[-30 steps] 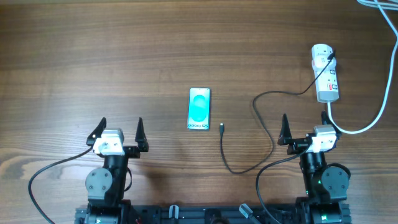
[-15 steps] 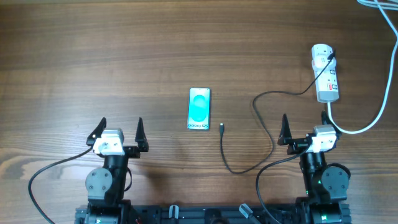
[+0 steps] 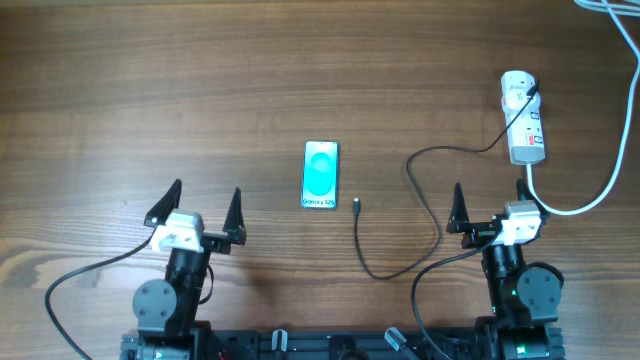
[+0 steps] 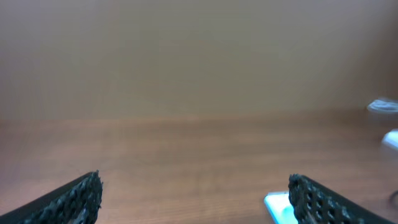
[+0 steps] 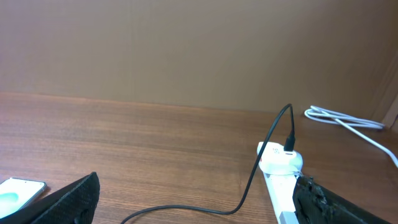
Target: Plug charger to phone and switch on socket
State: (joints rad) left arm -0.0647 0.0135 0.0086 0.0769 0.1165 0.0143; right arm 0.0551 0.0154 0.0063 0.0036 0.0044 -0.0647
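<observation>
The phone (image 3: 320, 175) lies flat mid-table, cyan screen up, white strip at its near end. The charger cable (image 3: 412, 175) runs from a black plug in the socket (image 3: 523, 130) at the far right, loops down and ends in a small black tip (image 3: 357, 205) just right of the phone, apart from it. My left gripper (image 3: 206, 190) is open and empty, left of and nearer than the phone; the phone's corner (image 4: 277, 205) shows by its right finger. My right gripper (image 3: 490, 190) is open and empty, just short of the socket (image 5: 280, 165), with the cable (image 5: 255, 168) to its left.
A thick white cord (image 3: 600, 195) runs from the socket's near end, curves right and goes up the right table edge; it also shows in the right wrist view (image 5: 339, 118). Black arm cables lie near both bases at the front edge.
My left gripper has shifted slightly to the right and forward towards the phone. The right arm, phone, cable and socket have not moved.
</observation>
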